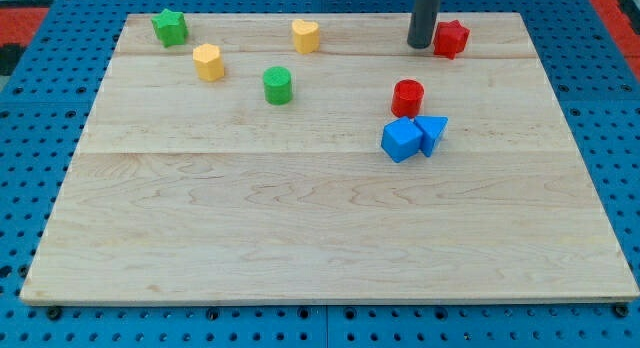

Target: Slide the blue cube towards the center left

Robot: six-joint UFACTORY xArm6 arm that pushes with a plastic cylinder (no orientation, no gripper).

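Note:
The blue cube point(401, 140) lies right of the board's middle, touching a blue triangular block point(433, 132) on its right. A red cylinder point(407, 96) stands just above the cube. My tip point(420, 45) is at the view's top, right of centre, well above the blue cube and the red cylinder. It sits just left of a red star block point(451, 37), close to it or touching it.
A green star point(170, 27) is at the top left. A yellow hexagonal block point(208, 62), a green cylinder point(277, 85) and a yellow heart-like block point(305, 35) lie in the upper left part. The wooden board point(300, 248) rests on a blue pegboard.

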